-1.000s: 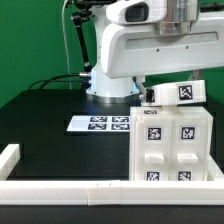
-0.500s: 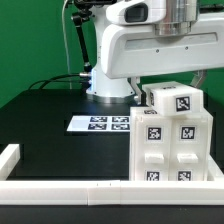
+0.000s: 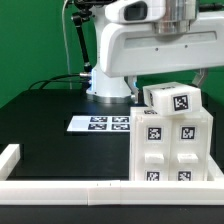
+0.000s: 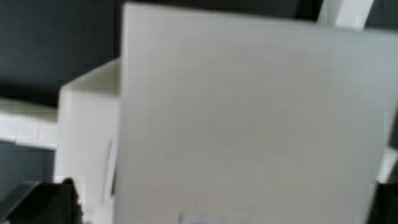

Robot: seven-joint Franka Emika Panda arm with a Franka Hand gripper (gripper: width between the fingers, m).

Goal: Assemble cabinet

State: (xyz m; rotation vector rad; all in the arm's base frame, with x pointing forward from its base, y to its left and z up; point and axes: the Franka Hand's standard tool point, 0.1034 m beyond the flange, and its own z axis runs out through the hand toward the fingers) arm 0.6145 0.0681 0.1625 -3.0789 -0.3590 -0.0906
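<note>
Cabinet body [image 3: 170, 150] at four o'clock in the exterior view bears a tilted tagged block [image 3: 172, 100], apparently mid-seating; the gripper [image 3: 140, 92] has released it.

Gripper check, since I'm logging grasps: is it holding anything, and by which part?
No, nothing: a tagged panel lies atop the cabinet under the arm, but neither view shows any hold.

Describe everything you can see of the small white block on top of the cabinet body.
The block is white, plastic-looking and boxy, with one square black-and-white tag on its camera-facing side. It rests on top of the cabinet body, looking slightly askew, at the exterior view's right, directly beneath the arm. Nothing grips it; the wrist view shows mostly plain white surface.
</note>
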